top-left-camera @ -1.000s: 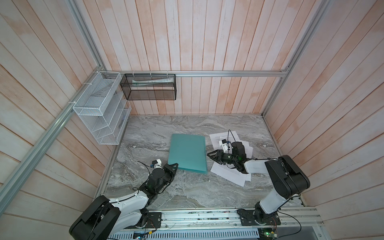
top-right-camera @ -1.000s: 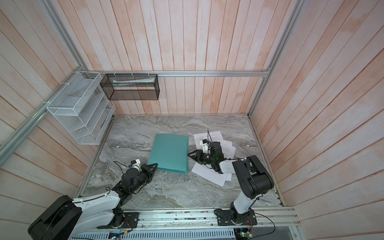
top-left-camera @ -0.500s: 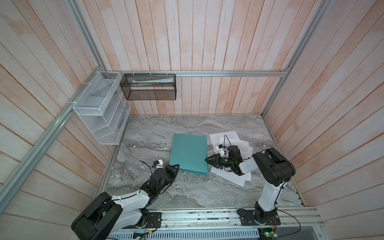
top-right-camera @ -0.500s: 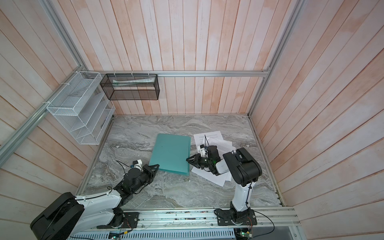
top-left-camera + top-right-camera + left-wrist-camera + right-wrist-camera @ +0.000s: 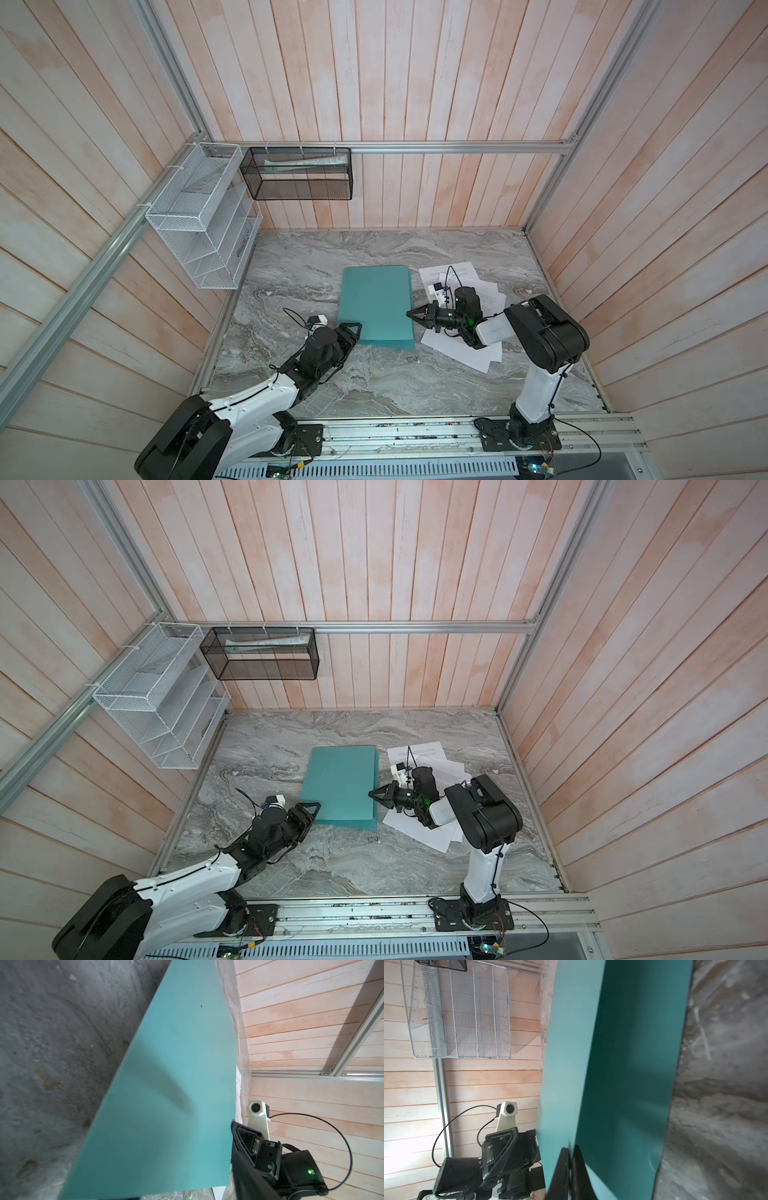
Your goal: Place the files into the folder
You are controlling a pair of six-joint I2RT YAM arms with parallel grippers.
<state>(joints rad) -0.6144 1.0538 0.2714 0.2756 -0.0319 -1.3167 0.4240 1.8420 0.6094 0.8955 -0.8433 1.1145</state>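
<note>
The right gripper (image 5: 412,314), newly closed, now pinches the cover edge of the folder (image 5: 374,299); the left gripper (image 5: 354,328), newly wide, holds nothing. Opening can begin; files (image 5: 469,270) lie beside it.

files (image 5: 469,272) just R of folder (image 5: 376,299)
</note>
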